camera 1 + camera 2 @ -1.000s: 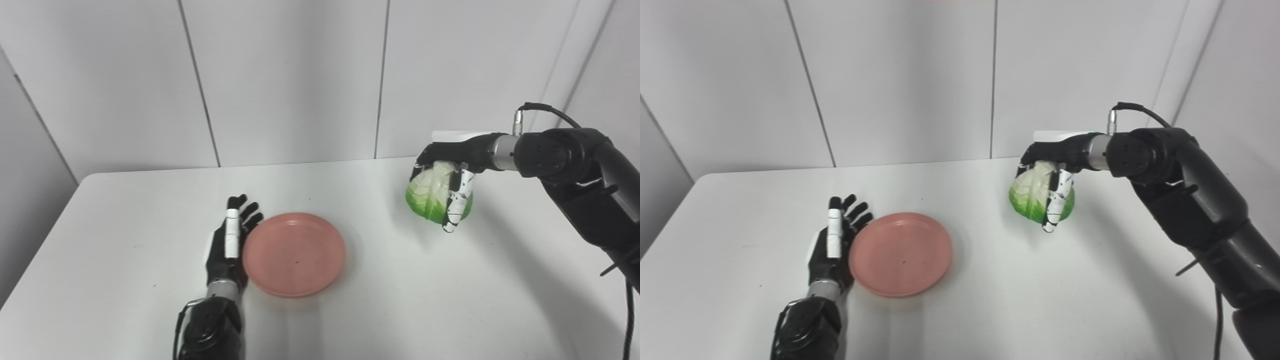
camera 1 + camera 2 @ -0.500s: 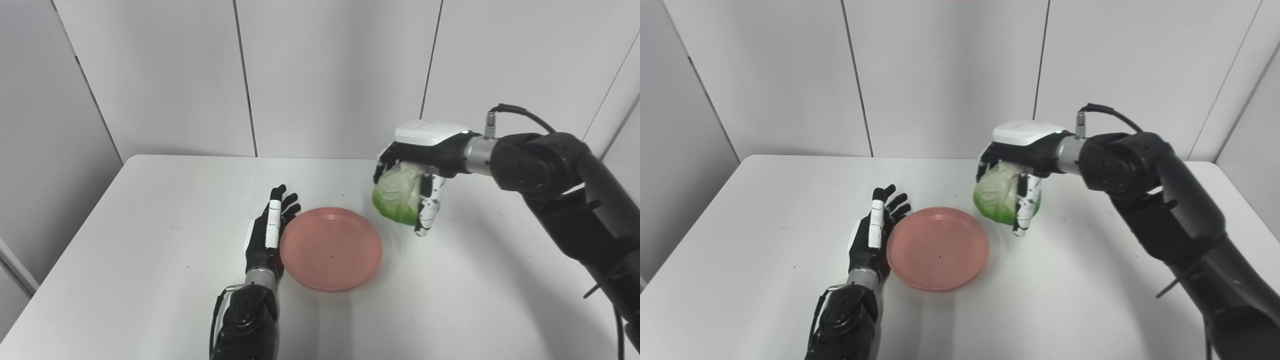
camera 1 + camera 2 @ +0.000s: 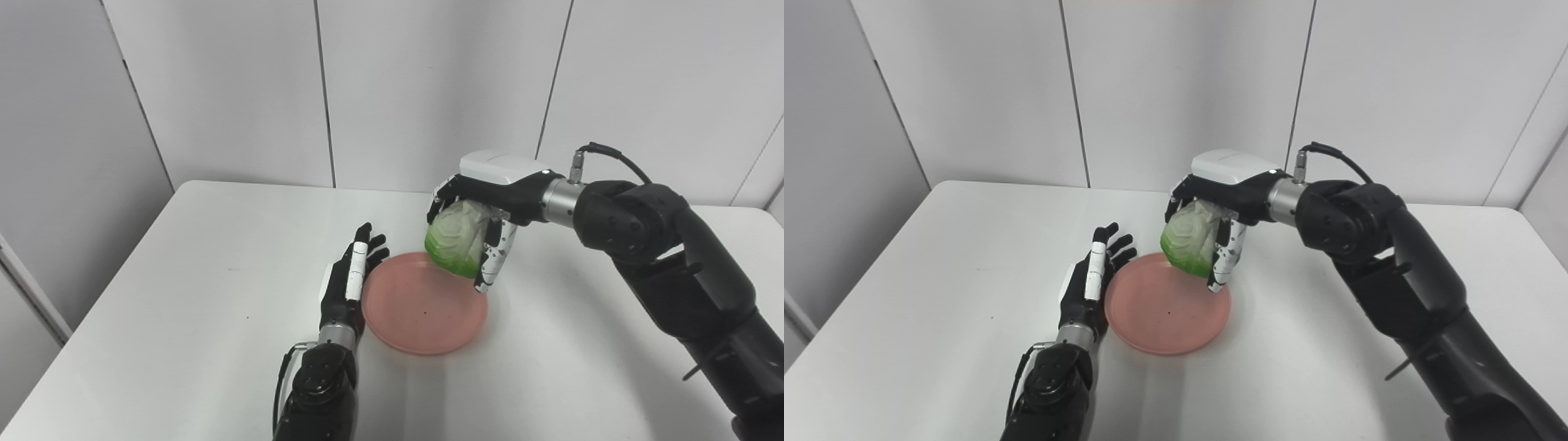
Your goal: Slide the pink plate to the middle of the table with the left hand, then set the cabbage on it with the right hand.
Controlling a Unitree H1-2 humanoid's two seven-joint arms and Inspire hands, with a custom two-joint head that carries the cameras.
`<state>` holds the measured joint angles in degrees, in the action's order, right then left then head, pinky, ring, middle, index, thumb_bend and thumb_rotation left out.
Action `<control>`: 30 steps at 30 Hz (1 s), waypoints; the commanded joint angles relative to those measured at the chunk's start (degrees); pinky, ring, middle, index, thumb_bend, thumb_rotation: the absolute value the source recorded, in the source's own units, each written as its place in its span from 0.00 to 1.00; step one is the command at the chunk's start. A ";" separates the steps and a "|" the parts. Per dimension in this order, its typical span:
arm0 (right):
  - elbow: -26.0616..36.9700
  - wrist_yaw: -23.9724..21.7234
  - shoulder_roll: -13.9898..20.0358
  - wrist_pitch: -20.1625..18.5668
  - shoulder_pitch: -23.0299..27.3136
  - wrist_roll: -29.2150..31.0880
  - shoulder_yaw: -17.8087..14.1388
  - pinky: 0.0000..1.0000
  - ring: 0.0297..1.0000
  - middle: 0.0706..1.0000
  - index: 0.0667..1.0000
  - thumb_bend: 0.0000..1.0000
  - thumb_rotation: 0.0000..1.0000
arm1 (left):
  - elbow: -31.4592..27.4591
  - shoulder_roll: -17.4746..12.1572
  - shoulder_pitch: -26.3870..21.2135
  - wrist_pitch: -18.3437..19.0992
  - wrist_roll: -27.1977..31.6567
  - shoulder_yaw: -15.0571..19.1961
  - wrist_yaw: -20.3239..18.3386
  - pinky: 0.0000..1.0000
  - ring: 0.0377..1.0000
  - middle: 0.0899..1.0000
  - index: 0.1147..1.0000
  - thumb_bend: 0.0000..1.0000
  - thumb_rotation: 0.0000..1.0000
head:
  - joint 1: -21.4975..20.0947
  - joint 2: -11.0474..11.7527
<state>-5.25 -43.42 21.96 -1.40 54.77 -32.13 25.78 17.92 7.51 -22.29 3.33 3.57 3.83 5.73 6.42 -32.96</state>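
A round pink plate (image 3: pixel 422 309) lies flat near the middle of the white table (image 3: pixel 184 306). My left hand (image 3: pixel 349 278) rests open on the table, fingers straight, its side against the plate's left rim. My right hand (image 3: pixel 484 211) is shut on a pale green cabbage (image 3: pixel 454 240), held in the air over the plate's far right edge. The cabbage hangs clear of the plate, with fingers wrapped around its right side.
White wall panels stand right behind the table's far edge. The table's left edge (image 3: pixel 110 257) drops off beside a grey wall panel. My right forearm (image 3: pixel 661 263) stretches across the table's right side.
The camera has turned, shifting the whole picture rightward. My right hand has carried the cabbage left, from the table's right side to over the plate's far edge. The left hand stays against the plate.
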 commanded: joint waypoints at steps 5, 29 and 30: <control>-2.31 7.09 -1.85 6.50 0.39 -0.78 -0.03 0.27 0.34 0.41 0.46 0.53 0.00 | -0.44 0.40 -1.82 0.34 -0.79 -0.42 1.02 0.88 0.81 0.84 0.88 0.89 0.96 | 0.39 0.10; -9.99 23.06 -5.13 14.67 -5.24 -14.34 4.03 0.39 0.44 0.45 0.44 0.53 0.00 | -0.59 1.71 -1.44 0.88 -1.51 -1.54 2.37 0.85 0.82 0.85 0.88 0.86 0.98 | 2.62 -0.63; -10.52 24.07 -5.30 15.00 -5.35 -14.99 4.21 0.38 0.43 0.46 0.44 0.53 0.00 | -0.61 1.81 -1.40 0.97 -1.45 -1.50 2.35 0.86 0.83 0.85 0.88 0.86 0.98 | 2.70 -0.69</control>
<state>-15.95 -22.61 17.09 11.82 47.31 -46.19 30.35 17.92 8.58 -22.36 3.55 2.39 2.90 7.70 8.96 -33.57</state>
